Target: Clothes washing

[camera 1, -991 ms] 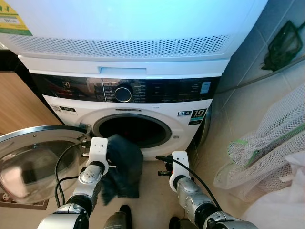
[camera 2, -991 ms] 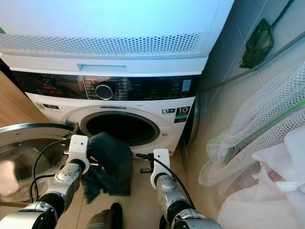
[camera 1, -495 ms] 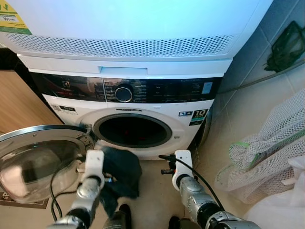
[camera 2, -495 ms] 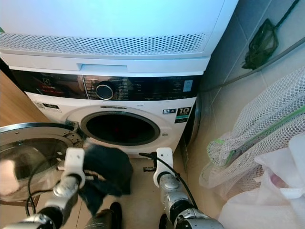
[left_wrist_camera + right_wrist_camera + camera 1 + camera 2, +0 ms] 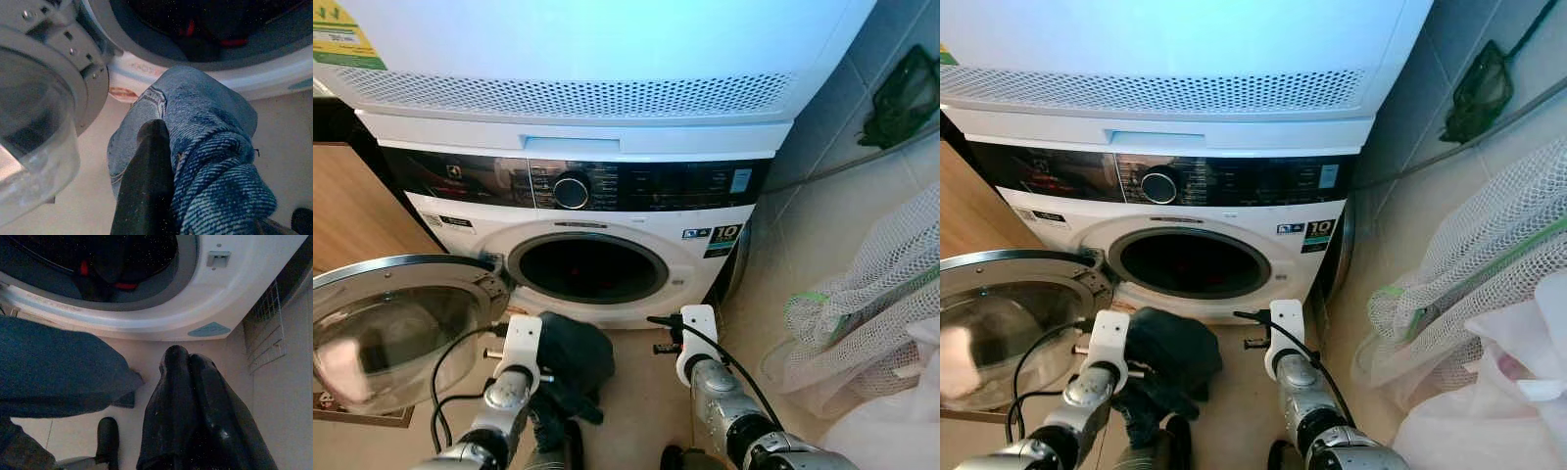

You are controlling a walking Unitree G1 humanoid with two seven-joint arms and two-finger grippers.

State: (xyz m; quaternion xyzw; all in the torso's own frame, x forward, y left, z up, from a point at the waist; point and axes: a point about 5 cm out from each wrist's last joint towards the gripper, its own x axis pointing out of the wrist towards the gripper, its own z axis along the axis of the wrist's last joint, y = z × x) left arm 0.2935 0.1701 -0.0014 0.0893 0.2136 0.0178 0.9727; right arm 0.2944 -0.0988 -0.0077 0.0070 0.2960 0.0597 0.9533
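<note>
A white front-loading washer point(image 5: 607, 245) stands under a second white machine point(image 5: 587, 59), and everything here is placed against that washer. Its round door point(image 5: 391, 328) is swung open to the robot's left, and the dark drum opening point(image 5: 587, 269) faces the camera. Something dark with red patches lies inside the drum; what it is cannot be made out.

The left gripper point(image 5: 151, 147) is low in front of the washer, just below the left part of the drum opening and beside the open door. It is clamped on a bundle of blue jeans point(image 5: 205, 147): one black finger point(image 5: 146, 186) presses against the denim, and the cloth bulges over and around it. In the head views the jeans point(image 5: 570, 357) hang as a dark lump from the gripper point(image 5: 543, 367), outside the drum, close to the washer's lower front, above the beige floor point(image 5: 636, 392).

The right gripper point(image 5: 188, 360) is also in front of the washer, below the right part of the drum opening and near the washer's lower right corner. Its two black fingers point(image 5: 176, 396) lie pressed together with nothing between them. It is beside the jeans and apart from them.

To the right of the washer a tiled wall point(image 5: 842, 176) rises, and a white mesh bag point(image 5: 871, 294) hangs against it.
</note>
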